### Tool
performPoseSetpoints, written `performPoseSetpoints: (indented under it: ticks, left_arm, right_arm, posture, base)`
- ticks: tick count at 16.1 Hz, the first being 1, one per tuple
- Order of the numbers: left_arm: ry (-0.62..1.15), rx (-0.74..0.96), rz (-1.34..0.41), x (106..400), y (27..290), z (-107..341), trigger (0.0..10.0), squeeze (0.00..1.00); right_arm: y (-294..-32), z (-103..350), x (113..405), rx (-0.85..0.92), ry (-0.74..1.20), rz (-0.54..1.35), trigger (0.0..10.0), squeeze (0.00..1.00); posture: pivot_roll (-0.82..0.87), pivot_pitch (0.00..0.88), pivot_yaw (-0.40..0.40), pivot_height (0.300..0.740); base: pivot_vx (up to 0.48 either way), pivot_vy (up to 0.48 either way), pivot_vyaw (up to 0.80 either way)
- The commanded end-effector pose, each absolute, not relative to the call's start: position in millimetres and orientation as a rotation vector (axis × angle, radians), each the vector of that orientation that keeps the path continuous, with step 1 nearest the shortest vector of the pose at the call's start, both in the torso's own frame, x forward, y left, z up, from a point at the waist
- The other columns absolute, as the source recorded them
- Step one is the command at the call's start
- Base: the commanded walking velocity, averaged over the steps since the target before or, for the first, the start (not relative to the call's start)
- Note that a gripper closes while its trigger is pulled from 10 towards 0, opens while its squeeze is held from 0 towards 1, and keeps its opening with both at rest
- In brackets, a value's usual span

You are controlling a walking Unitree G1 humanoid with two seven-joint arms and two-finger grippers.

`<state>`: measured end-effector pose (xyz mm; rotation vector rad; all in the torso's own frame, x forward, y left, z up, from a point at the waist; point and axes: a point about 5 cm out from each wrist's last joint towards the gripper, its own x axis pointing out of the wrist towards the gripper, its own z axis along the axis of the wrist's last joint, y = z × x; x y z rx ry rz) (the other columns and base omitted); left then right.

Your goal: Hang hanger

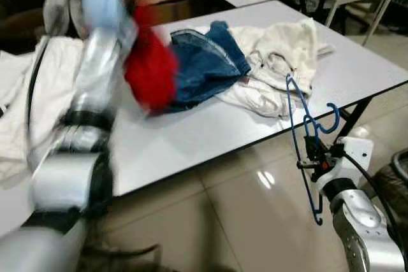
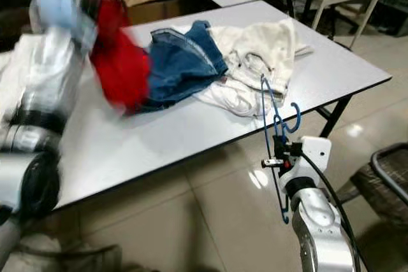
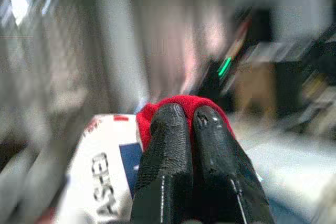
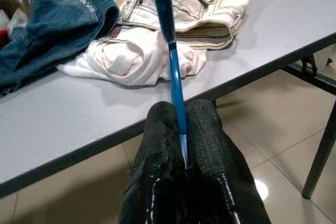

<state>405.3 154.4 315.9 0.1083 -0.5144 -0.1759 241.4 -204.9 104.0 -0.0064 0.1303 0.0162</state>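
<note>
I see my right gripper clamping the blue hanger upright; raised left gripper pinches red cloth.

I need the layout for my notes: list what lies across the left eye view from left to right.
Left arm raised over the table → red garment held up by the left gripper → blue jeans → cream clothes → blue hanger clamped in the right gripper.
</note>
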Motion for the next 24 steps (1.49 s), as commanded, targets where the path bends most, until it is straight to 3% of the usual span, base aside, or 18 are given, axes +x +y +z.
performPoseSetpoints:
  ticks: [1,2,3,6,7,9,10,17,19,22,24]
  left_arm:
    - [-0.47,0.119,-0.222,406,147,301,0.0,0.0]
    - [-0.469,0.151,-0.6,394,53,294,0.0,0.0]
    - [-0.362,0.233,-0.776,382,14,260,0.0,0.0]
    - [-0.138,0.377,-0.895,371,-8,196,0.0,0.0]
    - [-0.003,0.468,-0.875,368,-2,162,10.0,0.0]
    - [0.049,0.473,-0.87,367,4,151,10.0,0.0]
    - [0.047,0.367,-0.872,370,10,158,10.0,1.0]
    - [0.032,0.161,-0.891,375,33,163,10.0,1.0]
    - [0.042,0.135,-0.819,380,49,163,10.0,1.0]
    - [0.081,0.087,-0.508,397,97,165,10.0,1.0]
    - [0.131,0.105,-0.463,396,117,156,10.0,1.0]
  right_arm:
    - [-205,103,242,0.002,0.126,0.004,10.0,0.0]
    - [-202,100,239,0.026,0.122,-0.011,10.0,0.0]
    - [-202,99,238,0.028,0.119,-0.03,10.0,0.0]
    - [-208,101,232,0.038,0.098,-0.088,10.0,0.0]
    - [-211,98,227,0.042,0.106,-0.121,10.0,0.0]
    - [-210,97,225,0.044,0.108,-0.123,10.0,0.0]
    - [-207,95,222,0.052,0.116,-0.121,10.0,0.0]
    - [-204,94,225,0.031,0.14,-0.067,10.0,0.0]
    - [-203,94,227,0.027,0.14,-0.058,10.0,0.0]
    - [-204,93,224,0.022,0.145,-0.053,10.0,0.0]
    - [-204,92,222,0.021,0.148,-0.058,10.0,0.0]
  posture:
    - [-0.21,0.0,0.119,0.74]
    - [-0.24,0.0,0.154,0.74]
    - [-0.26,0.0,0.178,0.74]
    - [-0.3,0.0,0.25,0.74]
    - [-0.3,0.0,0.26,0.74]
    - [-0.31,0.0,0.264,0.74]
    - [-0.29,0.0,0.239,0.74]
    - [-0.27,0.0,0.19,0.74]
    - [-0.27,0.0,0.185,0.74]
    - [-0.27,0.0,0.192,0.74]
    - [-0.27,0.0,0.196,0.74]
  base:
    - [0.0,0.0,0.0]
    - [0.0,0.0,0.0]
    - [0.0,0.0,0.0]
    - [0.0,0.0,0.0]
    - [0.0,0.0,0.0]
    - [0.0,0.0,0.0]
    - [0.0,0.0,0.0]
    - [0.0,0.0,0.0]
    - [0.0,0.0,0.0]
    - [0.0,0.0,0.0]
    - [0.0,0.0,0.0]
